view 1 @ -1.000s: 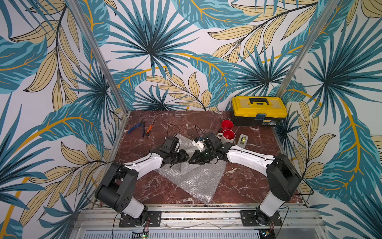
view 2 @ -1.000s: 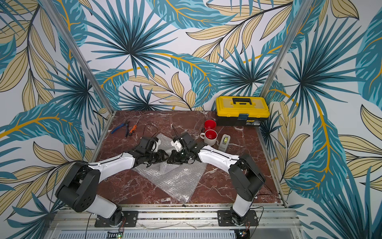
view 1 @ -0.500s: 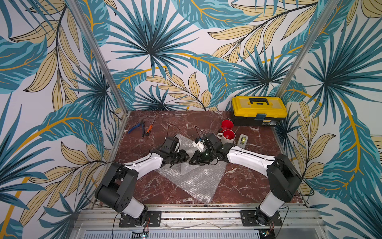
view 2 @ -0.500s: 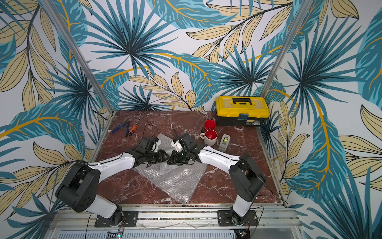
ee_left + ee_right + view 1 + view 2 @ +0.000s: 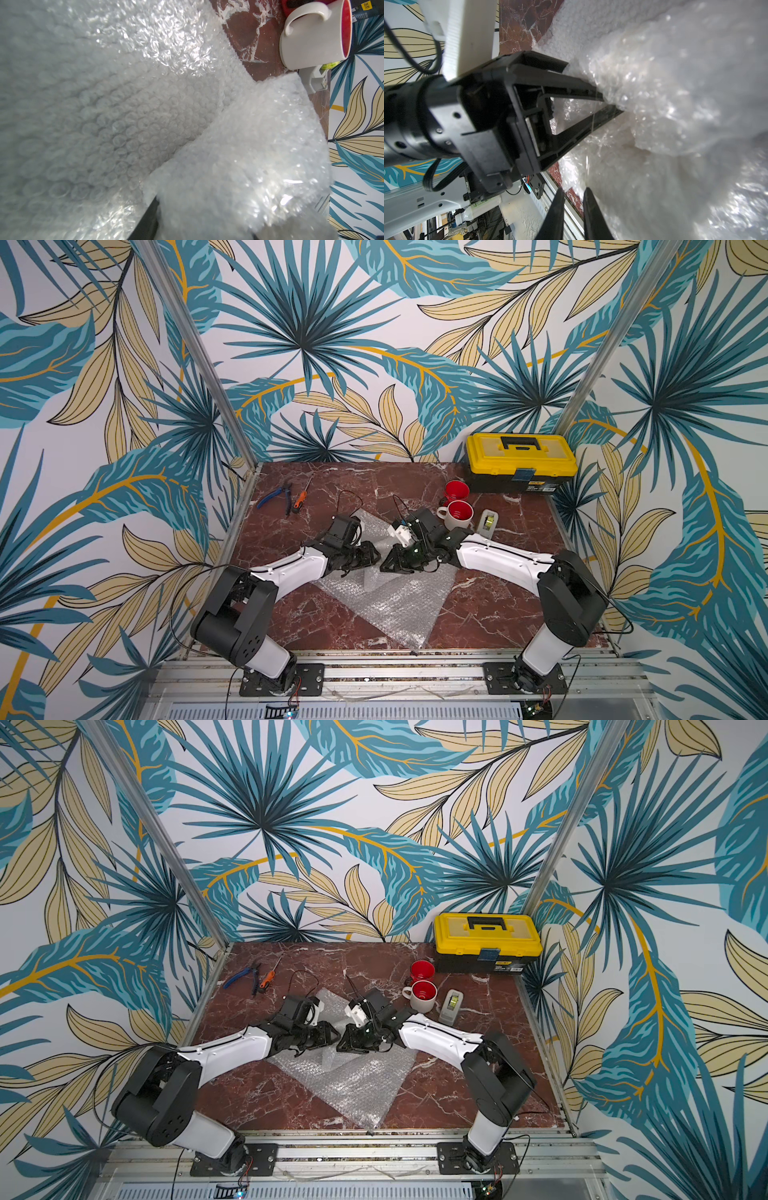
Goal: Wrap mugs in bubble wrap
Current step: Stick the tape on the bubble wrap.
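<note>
One bubble wrap [image 5: 395, 601] flap is being clamped up by the left jaws for folding; the right jaws are hovering slightly apart.

You won't find any wording you can read here. The yellow toolbox [image 5: 521, 462], at about one o'clock on the bench [image 5: 498, 614], carries a small label [image 5: 540, 489] on its black front. The left wrist view catches yellow lettering [image 5: 368, 5] there, but both are too blurred to read.
</note>
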### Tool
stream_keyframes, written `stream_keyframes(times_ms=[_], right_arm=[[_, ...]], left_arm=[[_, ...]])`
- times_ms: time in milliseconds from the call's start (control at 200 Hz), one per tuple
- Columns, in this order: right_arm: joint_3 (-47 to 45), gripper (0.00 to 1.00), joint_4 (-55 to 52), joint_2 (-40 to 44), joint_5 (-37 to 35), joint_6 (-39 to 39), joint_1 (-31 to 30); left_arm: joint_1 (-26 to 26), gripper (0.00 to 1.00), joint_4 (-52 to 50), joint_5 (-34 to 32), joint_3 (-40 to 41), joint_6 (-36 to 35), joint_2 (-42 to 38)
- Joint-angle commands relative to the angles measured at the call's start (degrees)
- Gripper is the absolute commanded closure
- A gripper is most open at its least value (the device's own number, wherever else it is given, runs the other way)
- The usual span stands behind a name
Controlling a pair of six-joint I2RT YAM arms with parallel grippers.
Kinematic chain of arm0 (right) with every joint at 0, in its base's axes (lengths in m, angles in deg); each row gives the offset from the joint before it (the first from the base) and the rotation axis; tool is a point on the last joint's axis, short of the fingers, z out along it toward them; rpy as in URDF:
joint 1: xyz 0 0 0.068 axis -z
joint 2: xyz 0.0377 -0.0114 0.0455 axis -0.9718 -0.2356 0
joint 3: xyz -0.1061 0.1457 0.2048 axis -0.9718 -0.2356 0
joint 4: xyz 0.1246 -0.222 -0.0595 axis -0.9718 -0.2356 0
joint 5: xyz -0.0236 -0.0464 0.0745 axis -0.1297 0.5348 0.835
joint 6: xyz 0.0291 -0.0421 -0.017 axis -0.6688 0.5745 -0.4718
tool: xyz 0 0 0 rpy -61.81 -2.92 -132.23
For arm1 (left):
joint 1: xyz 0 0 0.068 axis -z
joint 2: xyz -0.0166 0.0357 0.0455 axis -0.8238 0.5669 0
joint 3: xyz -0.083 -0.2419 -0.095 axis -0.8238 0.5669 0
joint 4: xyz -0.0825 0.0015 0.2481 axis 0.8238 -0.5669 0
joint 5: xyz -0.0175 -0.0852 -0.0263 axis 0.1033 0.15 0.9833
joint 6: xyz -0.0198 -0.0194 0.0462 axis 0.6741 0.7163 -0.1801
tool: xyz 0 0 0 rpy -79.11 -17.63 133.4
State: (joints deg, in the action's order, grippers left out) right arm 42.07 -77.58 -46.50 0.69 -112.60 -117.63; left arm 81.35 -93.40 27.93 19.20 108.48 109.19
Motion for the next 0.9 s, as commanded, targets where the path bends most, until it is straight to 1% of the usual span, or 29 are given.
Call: stream_keyframes(times_ms=[0,320,536,716,896], right_arm=[[-1.9,0.80,-7.5,1.3,1.6,-1.0,-1.3],[-0.9,0.79,-12.8,-1.1,-2.3,-1.4,-1.3],[0.6,0.75,-16.1,-3.4,-4.3,-2.0,-1.3],[1.4,0.68,-18.5,-3.5,-6.3,-4.3,-1.3],[1.3,0.55,-19.6,-2.5,-5.7,-7.6,-1.7]], left_arm=[[-0.3,0.58,-1.1,-2.5,-0.7,1.5,1.0],[-0.2,0.58,-1.1,-2.3,-0.6,1.5,0.9],[-0.2,0.58,-1.1,-2.4,-0.3,1.5,0.7],[-0.1,0.58,-1.1,-2.4,-0.4,1.5,0.8],[0.0,0.58,-1.1,-2.6,-0.6,1.6,1.0]])
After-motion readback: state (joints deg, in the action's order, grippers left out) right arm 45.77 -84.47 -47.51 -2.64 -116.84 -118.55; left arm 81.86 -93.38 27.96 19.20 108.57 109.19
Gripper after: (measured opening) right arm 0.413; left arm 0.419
